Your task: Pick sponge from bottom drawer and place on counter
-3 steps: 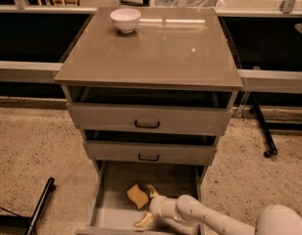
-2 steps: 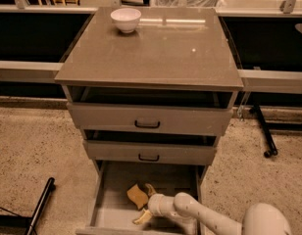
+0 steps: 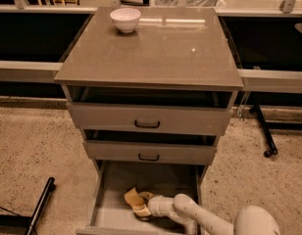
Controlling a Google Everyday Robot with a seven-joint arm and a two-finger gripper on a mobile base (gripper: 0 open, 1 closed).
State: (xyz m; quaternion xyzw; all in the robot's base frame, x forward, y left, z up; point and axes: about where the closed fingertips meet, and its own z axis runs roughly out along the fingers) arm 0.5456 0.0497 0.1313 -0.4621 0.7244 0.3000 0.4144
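Pale-yellow foam, the sponge [image 3: 133,198] lies left of centre in the open bottom drawer [image 3: 106,214]. Light and squashy, it probably wants a gentle hold across its waist. The gripper [image 3: 142,204] reaches in from the near right, its fingers closing on the sponge's right end. The counter [image 3: 151,53] surface is above.

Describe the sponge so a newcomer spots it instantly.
Start at the grey cabinet; its bottom drawer is pulled open. On the drawer floor, left of centre, lies the sponge, at the tip of the robot's tool. It is the only tan soft block there.
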